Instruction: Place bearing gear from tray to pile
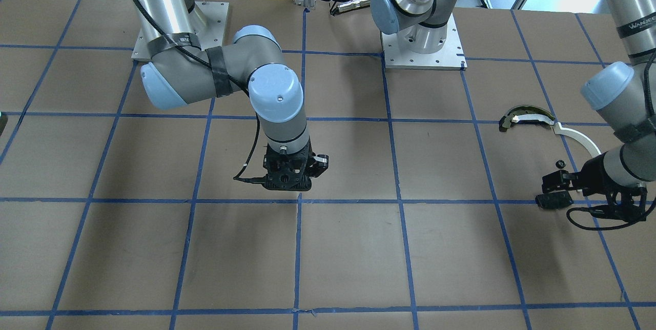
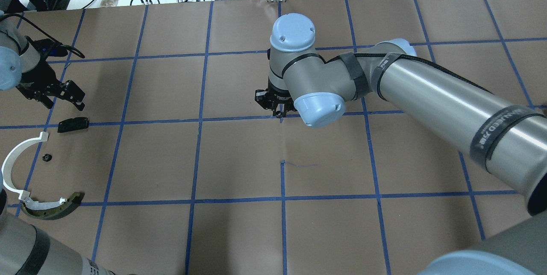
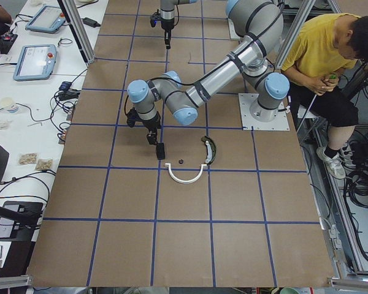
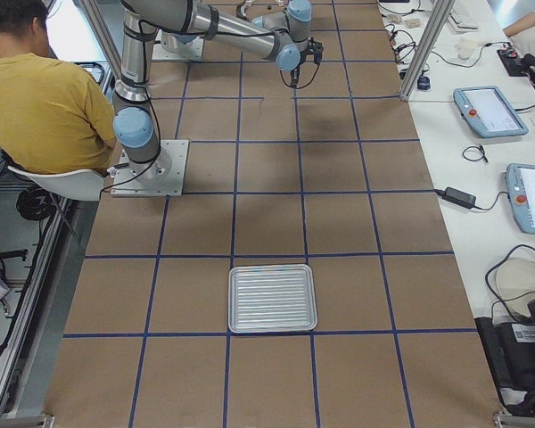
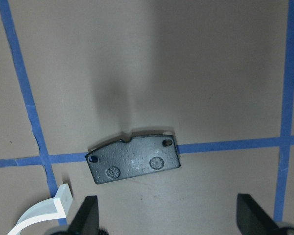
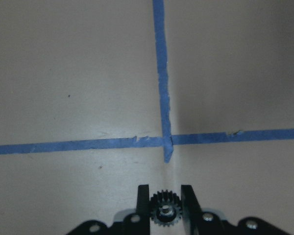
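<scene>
My right gripper (image 6: pixel 165 192) is shut on a small black toothed bearing gear (image 6: pixel 165 210) and holds it above a crossing of blue tape lines near the table's middle (image 2: pixel 276 110). The pile lies at the table's left end: a thin white curved strip (image 2: pixel 16 162), a dark olive-and-white curved piece (image 2: pixel 51 206), a flat black plate (image 2: pixel 73 124) and a tiny black round part (image 2: pixel 47 158). My left gripper (image 2: pixel 63 100) is open and empty just above the black plate (image 5: pixel 132 159). The ribbed metal tray (image 4: pixel 272 298) shows in the right side view with nothing visible in it.
Brown table cover with a blue tape grid (image 1: pixel 400 199). Both arm bases (image 1: pixel 423 43) stand at the robot's side. A person in a yellow shirt (image 3: pixel 331 46) sits behind the robot. Cables and tablets (image 4: pixel 490 111) lie on the side bench.
</scene>
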Available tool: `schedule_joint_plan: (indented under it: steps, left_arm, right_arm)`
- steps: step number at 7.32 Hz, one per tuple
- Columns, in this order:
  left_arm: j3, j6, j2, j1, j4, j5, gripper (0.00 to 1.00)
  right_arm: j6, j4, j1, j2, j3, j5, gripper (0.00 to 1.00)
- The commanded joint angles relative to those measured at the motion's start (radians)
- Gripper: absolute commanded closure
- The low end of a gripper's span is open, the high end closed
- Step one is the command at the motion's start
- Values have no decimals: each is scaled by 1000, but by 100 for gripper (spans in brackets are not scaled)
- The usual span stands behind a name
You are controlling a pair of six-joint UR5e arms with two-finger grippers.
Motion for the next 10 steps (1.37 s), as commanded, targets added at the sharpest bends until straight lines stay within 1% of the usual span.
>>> schedule_joint_plan:
  steps: [1,2,3,4,5,6,7,8,9,10]
  left_arm:
    - [1,-34,21,-125,9,-29,0]
    - [2,-84,39,-205,15,-28,0]
    - [2,-103,62,-259,15,-31,0]
    - [2,-109,59,-290,15,-67,0]
    - [-2,-109,67,-334,12,-128,0]
    - [-9,-159,59,-415,15,-133,0]
    - [-25,-261,49,-514,15,-138,0]
    - [-27,-376,38,-602,16,-146,0]
    - [-27,-491,29,-673,30,-153,0]
    - [-29,-523,10,-736,67,-155,0]
  right_arm:
    - [-11,-16,15,24,-5,3,23]
    - [-130,-8,-14,10,-32,-17,0]
    - [-298,65,-86,-21,-75,-65,0]
    - [-459,226,-202,-65,-148,-69,0]
    - [-600,391,-308,-109,-219,-77,0]
    - [-691,491,-382,-145,-273,-78,0]
    - [-666,659,-399,-195,-328,-80,0]
    - [-514,781,-384,-235,-345,-74,0]
    - [-469,788,-353,-275,-339,-66,0]
    - [-477,788,-309,-304,-316,-77,0]
